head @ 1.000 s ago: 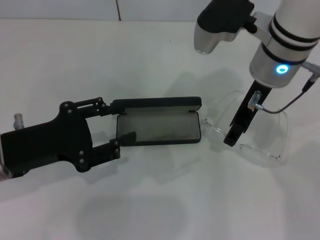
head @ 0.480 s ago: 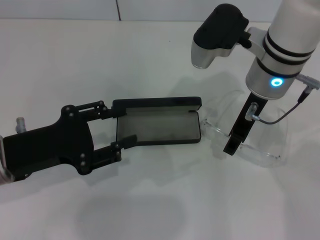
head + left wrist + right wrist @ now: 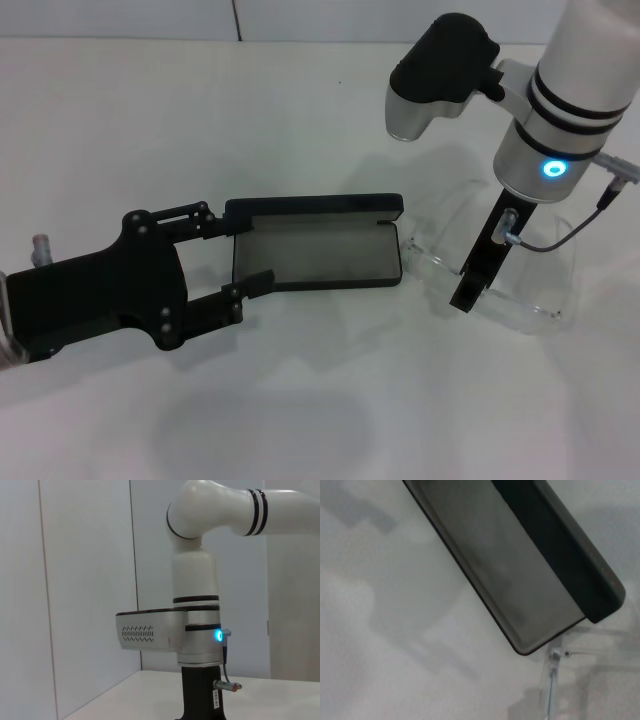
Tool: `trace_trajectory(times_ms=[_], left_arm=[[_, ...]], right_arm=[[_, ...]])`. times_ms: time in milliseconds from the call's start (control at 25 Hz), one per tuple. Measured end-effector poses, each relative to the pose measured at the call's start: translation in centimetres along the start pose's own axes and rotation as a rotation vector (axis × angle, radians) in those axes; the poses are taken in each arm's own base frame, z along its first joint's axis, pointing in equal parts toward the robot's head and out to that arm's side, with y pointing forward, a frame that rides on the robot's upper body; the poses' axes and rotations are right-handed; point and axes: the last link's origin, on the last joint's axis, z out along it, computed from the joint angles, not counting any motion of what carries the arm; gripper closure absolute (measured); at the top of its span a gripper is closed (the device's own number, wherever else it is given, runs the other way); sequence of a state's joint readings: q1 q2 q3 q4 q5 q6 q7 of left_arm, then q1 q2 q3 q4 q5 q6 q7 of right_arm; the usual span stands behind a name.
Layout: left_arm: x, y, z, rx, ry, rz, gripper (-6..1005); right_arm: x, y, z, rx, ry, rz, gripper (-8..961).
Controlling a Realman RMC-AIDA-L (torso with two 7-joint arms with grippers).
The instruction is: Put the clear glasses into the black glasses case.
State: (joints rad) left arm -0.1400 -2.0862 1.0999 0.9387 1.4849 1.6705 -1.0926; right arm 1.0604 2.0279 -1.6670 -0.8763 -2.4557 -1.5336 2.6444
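1. Now, the step in hand looks like picking up the clear glasses [image 3: 520, 285] with my right gripper [image 3: 466, 292], which points straight down onto them, to the right of the black glasses case [image 3: 318, 252].
2. To do it well, I judge I should take the frame at a stiff part near the front, close gently so the thin plastic does not flex or slip, and lift level before carrying it left over the case.
3. The case lies open on the white table [image 3: 300, 120], its grey lining [image 3: 510, 585] facing up and its lid [image 3: 312, 207] standing along the far side; the glasses sit just beside its right end, not inside.
4. My right fingers are seen end-on as one dark bar low at the frame; whether they are spread or closed on the plastic, I cannot tell.
5. My left gripper [image 3: 245, 255] is spread wide above the case's left end, one finger [image 3: 190, 220] over the lid's corner, the other finger [image 3: 248, 285] over the near edge, held in the air rather than touching, as far as I can judge.
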Motion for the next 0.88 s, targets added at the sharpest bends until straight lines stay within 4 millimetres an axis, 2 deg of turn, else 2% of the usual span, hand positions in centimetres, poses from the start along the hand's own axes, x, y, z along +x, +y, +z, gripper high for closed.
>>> trace_trajectory(times_ms=[200,440,520,880], left_arm=[[-0.01,0.0,-0.01,0.001,0.0,0.0,414],[-0.03,-0.02,-0.01,0.002,-0.001,0.0,414],[-0.03,-0.02,-0.02,0.003,-0.001,0.0,414],[-0.16,-0.01,-0.07,0.009,0.003,-0.007,414]], right_arm=[[0.13,0.09,0.24,0.005,0.012,-0.016,297],[0.17,0.21,0.4,0.014,0.015,-0.024,495],[0.28,0.25,0.43,0.011,0.017,-0.023,678],[0.77,0.38,0.22,0.012,0.045,-0.037,784]])
